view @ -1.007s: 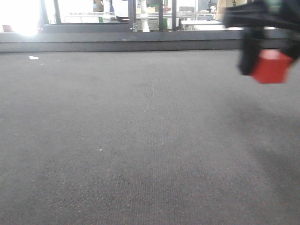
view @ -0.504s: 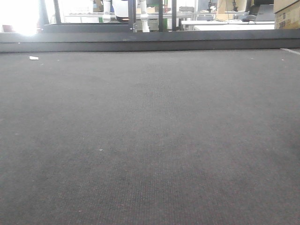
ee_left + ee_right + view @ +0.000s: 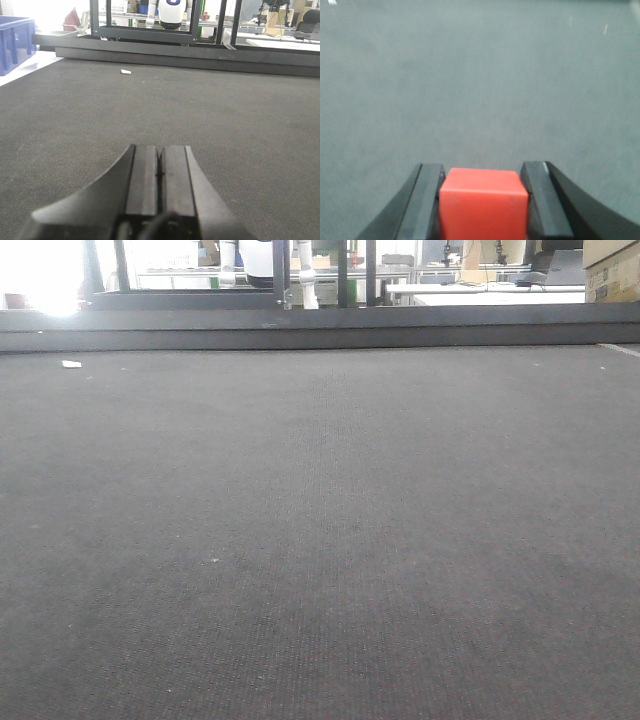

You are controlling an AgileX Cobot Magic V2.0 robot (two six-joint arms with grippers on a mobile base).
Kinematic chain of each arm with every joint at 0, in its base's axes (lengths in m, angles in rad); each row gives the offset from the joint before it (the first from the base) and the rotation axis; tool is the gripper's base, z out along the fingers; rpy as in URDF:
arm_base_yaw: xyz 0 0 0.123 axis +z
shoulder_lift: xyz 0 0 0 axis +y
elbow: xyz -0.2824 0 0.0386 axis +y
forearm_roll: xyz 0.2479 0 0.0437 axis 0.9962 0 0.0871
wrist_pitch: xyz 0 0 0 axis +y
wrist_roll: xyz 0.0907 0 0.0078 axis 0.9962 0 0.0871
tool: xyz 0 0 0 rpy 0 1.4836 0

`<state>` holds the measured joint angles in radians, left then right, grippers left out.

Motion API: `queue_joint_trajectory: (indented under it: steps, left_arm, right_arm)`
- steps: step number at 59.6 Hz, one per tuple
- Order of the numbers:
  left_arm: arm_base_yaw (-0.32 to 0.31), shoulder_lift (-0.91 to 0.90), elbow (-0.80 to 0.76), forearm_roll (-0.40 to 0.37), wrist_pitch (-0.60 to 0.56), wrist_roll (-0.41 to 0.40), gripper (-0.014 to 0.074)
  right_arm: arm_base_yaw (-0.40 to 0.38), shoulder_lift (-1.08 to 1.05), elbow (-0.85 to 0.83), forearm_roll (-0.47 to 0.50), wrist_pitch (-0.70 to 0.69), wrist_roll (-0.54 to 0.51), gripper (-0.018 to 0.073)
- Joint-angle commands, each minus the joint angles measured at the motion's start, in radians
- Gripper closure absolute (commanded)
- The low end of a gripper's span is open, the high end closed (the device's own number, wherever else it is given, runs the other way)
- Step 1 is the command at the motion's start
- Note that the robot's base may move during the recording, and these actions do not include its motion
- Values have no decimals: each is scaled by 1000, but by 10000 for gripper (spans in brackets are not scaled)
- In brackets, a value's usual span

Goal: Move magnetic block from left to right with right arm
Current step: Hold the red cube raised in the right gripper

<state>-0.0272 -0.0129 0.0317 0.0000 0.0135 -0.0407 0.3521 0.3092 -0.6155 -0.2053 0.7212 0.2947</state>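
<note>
In the right wrist view, the magnetic block (image 3: 483, 202), a plain bright-red cube, sits between the two black fingers of my right gripper (image 3: 483, 172), which is shut on it above the grey mat. My left gripper (image 3: 160, 155) shows in the left wrist view with its two dark pads pressed together and nothing between them, low over the dark mat (image 3: 225, 115). The front-facing view shows only the mat (image 3: 320, 540); neither gripper nor the block appears there.
A small white scrap (image 3: 71, 364) lies on the mat at the far left, also visible as a white scrap (image 3: 126, 72) in the left wrist view. A dark raised ledge (image 3: 300, 332) bounds the mat's far edge. A blue crate (image 3: 15, 42) stands off the mat at left.
Two seconds ago the right gripper with the red block hung at the front view's upper right; it has since left that view to the right.
</note>
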Motion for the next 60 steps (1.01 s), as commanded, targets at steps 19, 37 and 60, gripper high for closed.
queue_joint_trajectory:
  steps: [19,37,60]
  left_arm:
    - [1,-14,9,0,-89,-7,713]
    - [1,-14,9,0,-89,-7,713]
    - [1,-14,9,0,-89,-7,712]
  right_arm:
    - [-6,-199,-25,-26,-147,-25,375]
    - [-6,-208,-25,-26,-142,-25,375]
    - [-6,-208,-25,-26,-142,-25,375]
